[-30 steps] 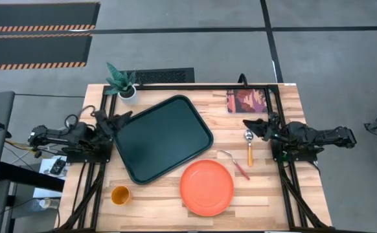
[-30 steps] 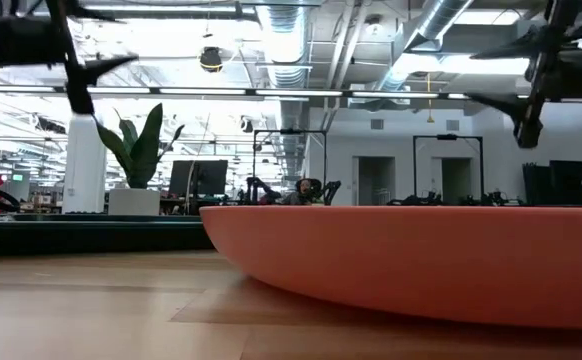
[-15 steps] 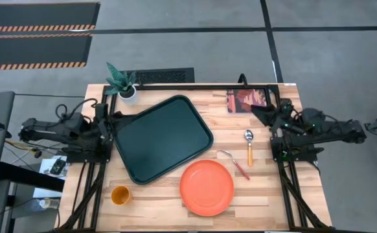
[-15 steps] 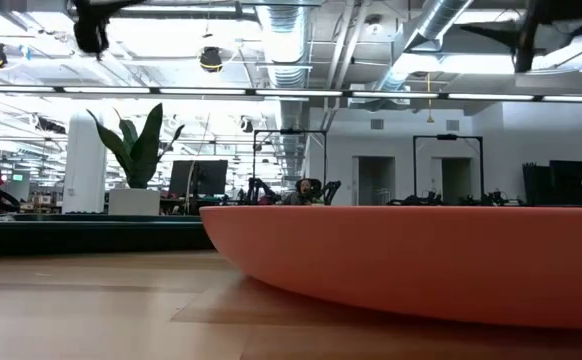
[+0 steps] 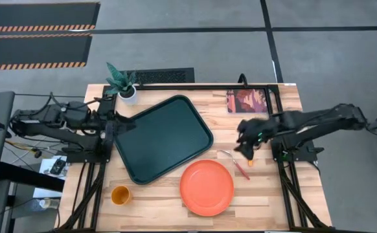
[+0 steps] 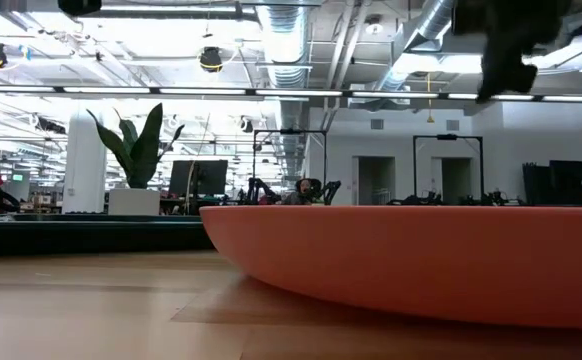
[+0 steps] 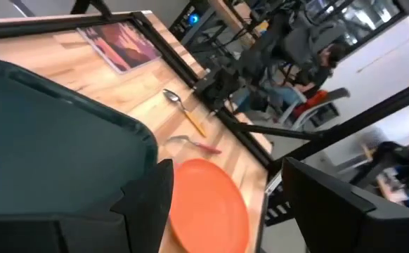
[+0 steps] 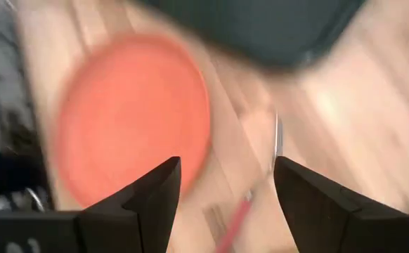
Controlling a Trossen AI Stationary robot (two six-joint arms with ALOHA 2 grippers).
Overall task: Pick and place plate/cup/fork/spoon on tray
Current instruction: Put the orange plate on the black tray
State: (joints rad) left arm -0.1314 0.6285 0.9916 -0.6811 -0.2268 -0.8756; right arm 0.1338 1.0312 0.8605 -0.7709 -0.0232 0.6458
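The orange-red plate (image 5: 206,188) lies near the table's front edge, right of centre. The dark green tray (image 5: 162,137) lies slantwise at centre left. The orange cup (image 5: 120,194) stands at the front left. The fork (image 5: 232,162) lies right of the plate, its red handle toward the near edge. The spoon is mostly hidden under my right gripper; only its orange handle end (image 5: 251,162) shows. My right gripper (image 5: 245,145) is open above the spoon and fork and tipped down; its blurred wrist view (image 8: 225,176) shows plate and fork below. My left gripper (image 7: 225,183) is open at the tray's left edge.
A white pot with a green plant (image 5: 125,84) stands at the table's far left corner. A reddish picture card (image 5: 247,101) lies at the far right. Bare wood lies between the tray and the card. People and office furniture show beyond the table.
My right gripper has swung from near the picture card toward the table's left and near edge, and now hangs tipped down over the spoon and fork. My left gripper has risen out of the top of the low view. No tableware has moved.
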